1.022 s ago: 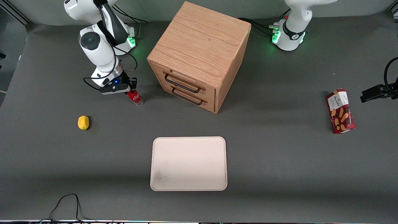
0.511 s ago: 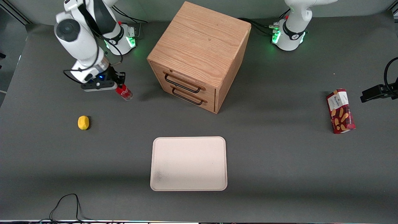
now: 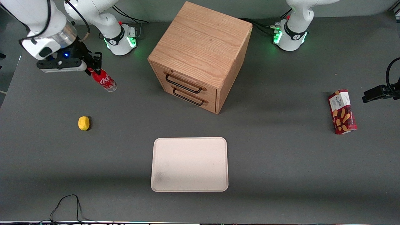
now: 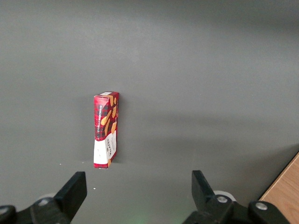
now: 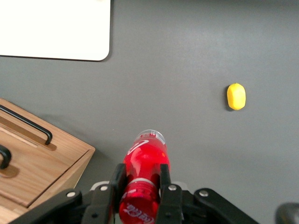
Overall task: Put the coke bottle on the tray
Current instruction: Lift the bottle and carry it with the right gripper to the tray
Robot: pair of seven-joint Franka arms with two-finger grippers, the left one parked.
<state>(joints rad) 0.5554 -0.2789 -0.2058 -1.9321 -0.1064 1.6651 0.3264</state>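
Observation:
My right gripper (image 3: pixel 92 68) is shut on the neck of the coke bottle (image 3: pixel 104 80), a small red bottle with white script and a clear base. It holds the bottle tilted, high above the table, toward the working arm's end. In the right wrist view the gripper (image 5: pixel 140 179) clamps the bottle (image 5: pixel 145 163) just below its red cap, one finger on each side. The cream tray (image 3: pixel 189 164) lies flat near the front camera, much nearer to it than the bottle. A corner of the tray (image 5: pixel 56 28) shows in the right wrist view.
A wooden drawer cabinet (image 3: pixel 200 56) with two black handles stands mid-table, beside the bottle. A yellow lemon (image 3: pixel 83 122) lies on the table below the gripper, nearer the camera. A red snack box (image 3: pixel 342 111) lies toward the parked arm's end.
My gripper has lifted the bottle off the table and carried it upward and away from the cabinet, toward the working arm's end. The bottle stays tilted in the grip.

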